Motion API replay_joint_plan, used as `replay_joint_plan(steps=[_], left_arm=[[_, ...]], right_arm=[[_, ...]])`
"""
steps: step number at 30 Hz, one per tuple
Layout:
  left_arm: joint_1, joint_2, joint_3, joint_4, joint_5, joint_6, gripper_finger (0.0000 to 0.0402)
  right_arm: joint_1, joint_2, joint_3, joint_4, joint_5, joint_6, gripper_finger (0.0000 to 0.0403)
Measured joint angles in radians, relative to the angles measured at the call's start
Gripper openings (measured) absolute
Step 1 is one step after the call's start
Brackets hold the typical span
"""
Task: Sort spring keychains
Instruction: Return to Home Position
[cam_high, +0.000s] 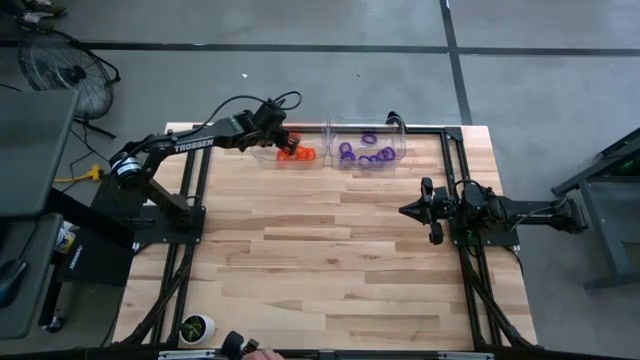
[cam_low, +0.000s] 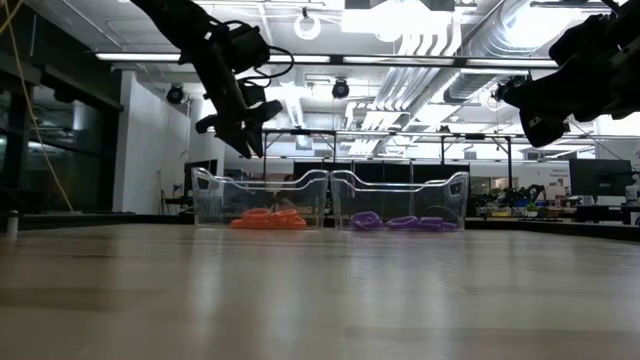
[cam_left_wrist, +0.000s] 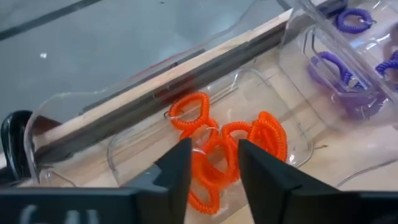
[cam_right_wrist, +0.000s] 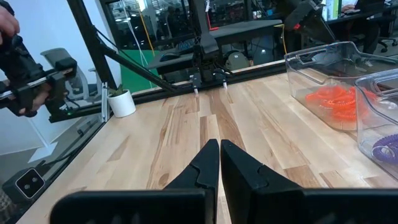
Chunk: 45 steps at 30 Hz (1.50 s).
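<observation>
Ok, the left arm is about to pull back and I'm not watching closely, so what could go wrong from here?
The left gripper hangs open over the orange spring keychains in the left clear bin; dipping as it leaves, a finger might hook a coil and drag it out. It might also clip that bin's wall and push it into the right clear bin, holding purple spring keychains. The right gripper, shut, waits far off at the table's right.

- The left bin (cam_high: 322, 140) and the right bin (cam_high: 400, 140) stood touching, upper centre of the table (cam_high: 330, 260).
- Spring keychains (cam_high: 296, 154) lay in the left bin, more keychains (cam_high: 365, 155) in the right.
- The left gripper (cam_high: 290, 140) hung above the left bin; the right gripper (cam_high: 404, 211) was at centre right.
</observation>
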Motion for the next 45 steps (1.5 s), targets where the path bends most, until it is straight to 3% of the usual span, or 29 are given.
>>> replay_joint_plan(steps=[5,8,12,17,20,27,36,45], left_arm=[[0.0,0.0,0.0,0.013,0.005,0.019,0.0174],[-0.002,0.0,0.0,0.035,0.051,0.078,0.0177],[-0.016,-0.01,0.0,0.031,0.153,0.114,0.0134],[-0.066,-0.027,0.0,0.033,0.291,0.144,0.0027],[-0.116,-0.052,-0.015,0.055,0.318,0.174,0.0011],[-0.281,-0.214,-0.228,0.273,0.346,0.164,0.0002],[-0.527,-0.528,-0.526,0.439,0.378,0.19,0.0001],[-0.634,-0.853,-0.798,0.547,0.349,0.155,0.0]], right_arm=[[0.0,0.0,0.0,0.0,0.0,0.0,0.0012],[0.0,0.0,0.0,0.0,0.0,0.0,0.0012],[0.0,0.0,0.0,0.0,0.0,0.0,0.0012],[0.0,0.0,0.0,0.0,0.0,0.0,0.0012],[0.0,0.0,0.0,0.0,0.0,0.0,0.0012],[0.0,0.0,0.0,0.0,0.0,0.0,0.0012],[0.0,0.0,0.0,0.0,0.0,0.0,0.0012],[0.0,0.0,0.0,0.0,0.0,0.0,0.0012]])
